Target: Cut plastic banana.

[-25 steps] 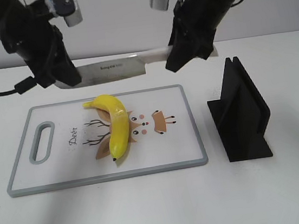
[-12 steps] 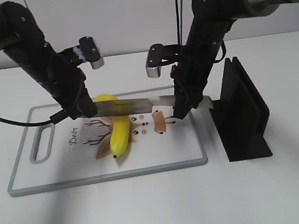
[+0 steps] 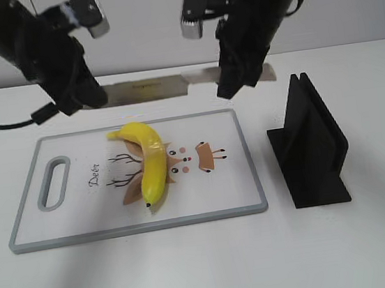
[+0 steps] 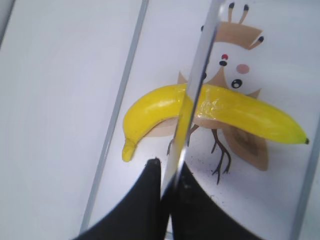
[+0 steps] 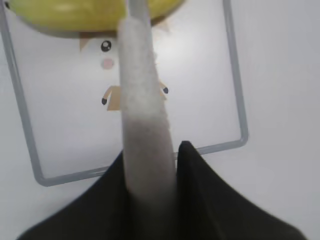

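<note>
above the plastic banana (image 3: 147, 165) on the board (image 3: 245, 172), both grippers, left (image 3: 87, 97) & right (image 3: 237, 75), clamp the knife (image 3: 147, 88) level.

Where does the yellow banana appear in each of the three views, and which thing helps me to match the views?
Exterior view: the banana lies left of centre, on the cutting board, below the knife.
Left wrist view: it lies across the middle, partly behind the knife blade.
Right wrist view: only a yellow part shows at the top edge, behind the knife handle.
Shared landmark: the deer drawing on the board.
</note>
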Available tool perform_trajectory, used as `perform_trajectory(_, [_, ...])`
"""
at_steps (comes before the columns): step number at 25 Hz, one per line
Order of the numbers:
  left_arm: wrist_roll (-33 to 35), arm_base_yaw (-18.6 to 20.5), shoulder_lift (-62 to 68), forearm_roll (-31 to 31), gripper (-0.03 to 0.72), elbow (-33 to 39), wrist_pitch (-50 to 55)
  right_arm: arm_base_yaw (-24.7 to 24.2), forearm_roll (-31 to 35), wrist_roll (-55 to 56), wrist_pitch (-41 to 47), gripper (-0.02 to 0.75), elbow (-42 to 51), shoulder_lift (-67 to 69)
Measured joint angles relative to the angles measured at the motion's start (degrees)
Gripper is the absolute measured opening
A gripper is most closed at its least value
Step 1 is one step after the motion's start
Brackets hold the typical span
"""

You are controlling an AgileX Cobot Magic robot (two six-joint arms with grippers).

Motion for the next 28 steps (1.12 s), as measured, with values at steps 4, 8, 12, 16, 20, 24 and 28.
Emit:
perform_trajectory(4, [-0.3,-0.1,-7.1,0.0,0.004,0.0,4.7,0.3,1.3,-0.1,4.0,0.200,-1.0,-4.8])
perform_trajectory(8, [-0.4,-0.3,-10.9,-0.3,0.002,0.0,6.2,0.5,2.1,0.0,5.9,0.200,-1.3,-7.6])
perform_trajectory(12, [-0.4,-0.4,-11.2,-0.8,0.002,0.1,6.6,0.5,2.2,0.0,6.4,0.200,-1.3,-7.9])
perform_trajectory(16, [-0.9,-0.4,-11.2,-1.3,0.066,0.1,6.1,0.5,2.2,-0.2,6.8,0.198,-1.3,-7.9])
perform_trajectory(20, [-2.1,0.2,-11.3,-1.6,0.390,0.1,2.9,0.2,2.4,-0.3,7.6,0.168,-1.3,-7.9])
perform_trajectory(24, [-2.2,0.5,-11.9,-1.3,0.614,0.1,-3.4,0.0,1.2,-1.3,7.3,0.167,-1.3,-7.9])
perform_trajectory(28, [-5.5,0.8,-14.5,-0.9,0.626,0.1,-10.2,-0.1,-0.7,3.1,8.2,0.167,-2.7,-7.9])
